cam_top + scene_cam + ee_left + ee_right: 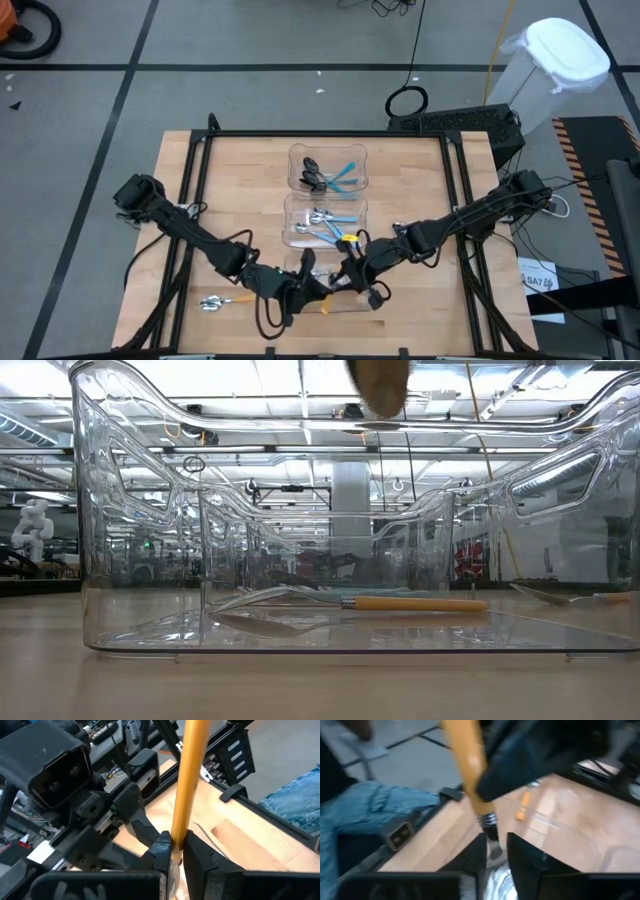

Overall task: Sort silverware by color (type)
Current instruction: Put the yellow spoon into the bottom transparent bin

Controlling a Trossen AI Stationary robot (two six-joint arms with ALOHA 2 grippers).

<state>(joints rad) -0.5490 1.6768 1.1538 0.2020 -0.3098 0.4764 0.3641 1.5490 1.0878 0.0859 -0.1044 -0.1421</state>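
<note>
At the table's near edge, about six o'clock, the left gripper (175,852) is pinched tight on the orange handle of a spoon (189,780), whose long axis runs straight away from the fingers. The right gripper (495,851) meets it there, fingers slightly parted around the same spoon's metal neck. An orange-handled spoon (400,603) lies flat, lengthwise, in the nearest bin (100,510). Toward twelve o'clock, two farther bins hold blue-handled spoons (335,222).
</note>
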